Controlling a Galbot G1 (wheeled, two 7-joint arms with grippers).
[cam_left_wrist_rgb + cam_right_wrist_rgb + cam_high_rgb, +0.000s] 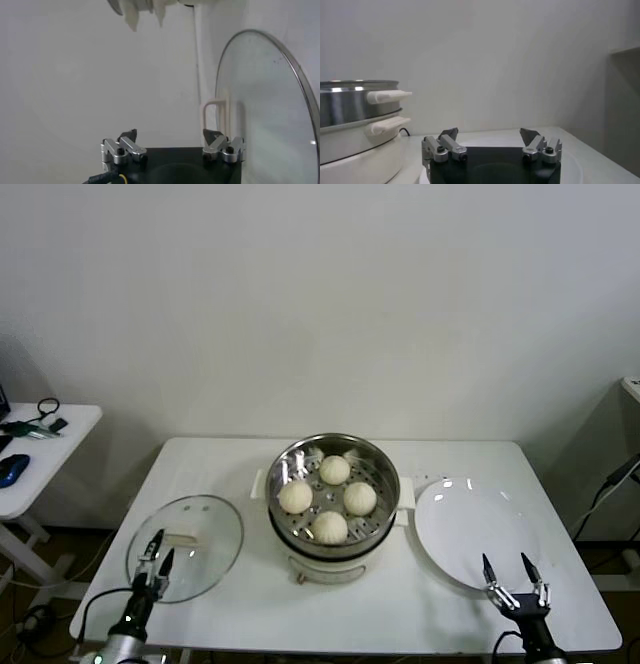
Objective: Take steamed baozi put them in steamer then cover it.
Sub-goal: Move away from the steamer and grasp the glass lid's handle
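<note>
Several cream-white steamed baozi (334, 470) lie inside the shiny steamer (283, 461) at the table's middle; its steel wall and white handles also show in the right wrist view (350, 100). The cover (205, 529), a clear glass lid with a cream handle (181, 539), lies flat on the table to the steamer's left. My left gripper (158, 552) hovers open over the cover's near edge, nothing between its fingers; the left wrist view shows the cover (265, 100) and its handle (220, 112) just beyond the left gripper (172, 135). My right gripper (511, 569) stands open and empty.
A white plate (465, 519) with nothing on it lies right of the steamer, and the right gripper (490, 132) sits over its near rim (572, 170). A side table (40, 454) with small items stands at far left.
</note>
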